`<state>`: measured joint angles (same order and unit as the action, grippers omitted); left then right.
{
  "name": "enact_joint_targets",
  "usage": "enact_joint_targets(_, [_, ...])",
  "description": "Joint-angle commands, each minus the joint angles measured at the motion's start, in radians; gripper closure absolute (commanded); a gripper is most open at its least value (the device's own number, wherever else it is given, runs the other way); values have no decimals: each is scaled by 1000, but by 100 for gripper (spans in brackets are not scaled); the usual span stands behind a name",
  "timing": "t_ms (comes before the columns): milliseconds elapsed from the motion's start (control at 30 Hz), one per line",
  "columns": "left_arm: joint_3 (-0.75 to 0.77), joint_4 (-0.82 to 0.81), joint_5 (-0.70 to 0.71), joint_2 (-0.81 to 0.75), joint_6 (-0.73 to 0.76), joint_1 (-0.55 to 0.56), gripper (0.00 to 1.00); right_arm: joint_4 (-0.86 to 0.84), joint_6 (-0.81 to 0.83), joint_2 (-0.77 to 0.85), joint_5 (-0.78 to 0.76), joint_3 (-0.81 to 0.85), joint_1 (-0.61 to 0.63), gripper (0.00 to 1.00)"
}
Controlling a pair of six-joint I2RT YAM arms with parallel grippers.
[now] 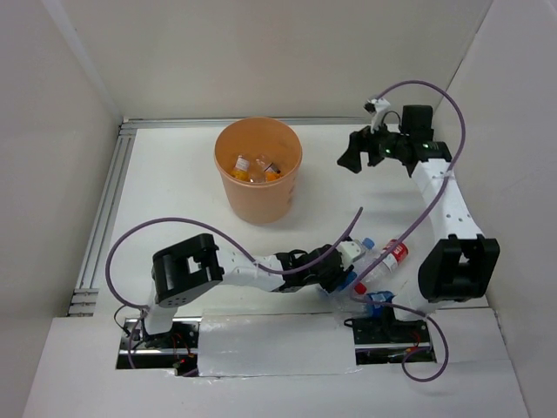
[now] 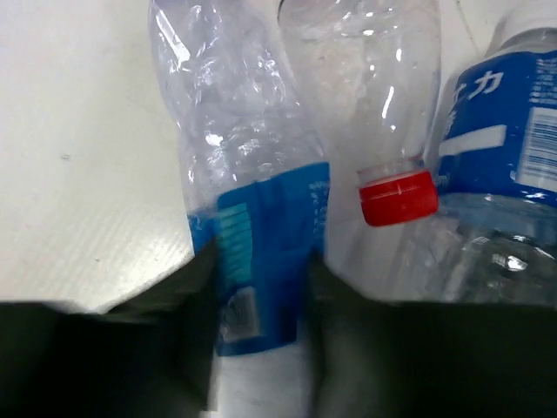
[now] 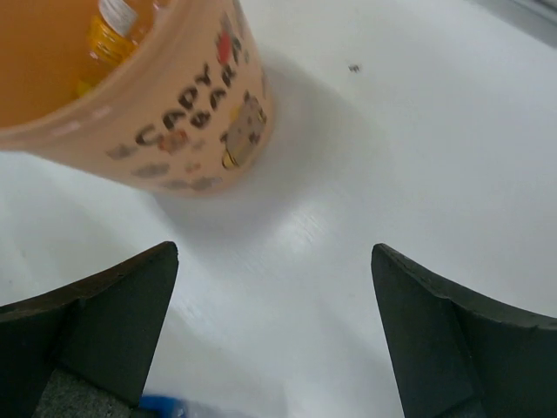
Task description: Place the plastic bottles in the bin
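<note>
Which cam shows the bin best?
Top external: the whole bin is in frame, open top to base, with small bottles visible inside. Right wrist catches only part of its printed wall and a sliver of the inside, cropped at the top edge. Left wrist shows none of it.

table [image 1: 174, 192]: white, matte | walls [image 1: 261, 52]: plain white panels | left edge: perhaps aluminium rail [image 1: 103, 209]
</note>
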<state>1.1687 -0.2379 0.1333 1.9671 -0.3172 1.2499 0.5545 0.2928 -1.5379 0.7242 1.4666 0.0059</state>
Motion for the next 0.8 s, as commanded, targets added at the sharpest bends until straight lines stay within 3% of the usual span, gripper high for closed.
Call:
enact_joint_targets(0, [-72, 74, 72, -8, 4, -21, 71, 65, 118, 93, -23, -71, -76, 2])
enact_joint_targets(33, [-82, 74, 87, -22, -5, -32, 92, 87, 156, 102, -10, -93, -99, 5])
enact_joint_targets(67, [-83, 92, 101, -39, -5, -32, 98, 125, 190, 116, -9, -103, -140, 10])
enact_joint_targets(100, [-83, 110, 112, -56, -5, -49, 100, 148, 224, 116, 4, -112, -167, 30])
enact_joint_targets(133, [-72, 136, 139, -144, 10, -59, 100, 188, 330, 128, 4, -129, -216, 55])
enact_joint_targets(167, [-63, 137, 140, -145, 10, -60, 100, 188, 332, 128, 4, -141, -236, 55])
enact_joint_targets(200, [-51, 152, 158, -181, 21, -70, 100, 197, 351, 142, -23, -155, -254, 69])
enact_joint_targets(233, [-32, 170, 172, -253, 44, -70, 100, 197, 361, 142, -49, -167, -271, 89])
enact_joint_targets(267, [24, 211, 189, -287, 58, -82, 100, 197, 361, 154, -99, -178, -302, 95])
enact_joint_targets(333, [84, 244, 235, -347, 88, -109, 100, 249, 429, 154, -112, -187, -334, 90])
enact_joint_targets(400, [167, 264, 271, -424, 145, -150, 100, 370, 536, 154, -95, -187, -383, 50])
enact_joint_targets(433, [190, 264, 281, -445, 165, -167, 100, 408, 683, 154, -95, -187, -398, 40])
enact_joint_targets(500, [245, 264, 293, -496, 217, -226, 99, 479, 823, 182, -72, -231, -444, 28])
enact_joint_targets(633, [304, 278, 316, -505, 268, -360, 94, 647, 1288, 223, -23, -316, -509, 19])
enact_joint_targets(667, [304, 291, 316, -490, 268, -392, 93, 692, 1495, 223, -13, -333, -521, 19])
enact_joint_targets(767, [284, 318, 277, -478, 268, -503, 93, 760, 1725, 262, 7, -400, -521, 18])
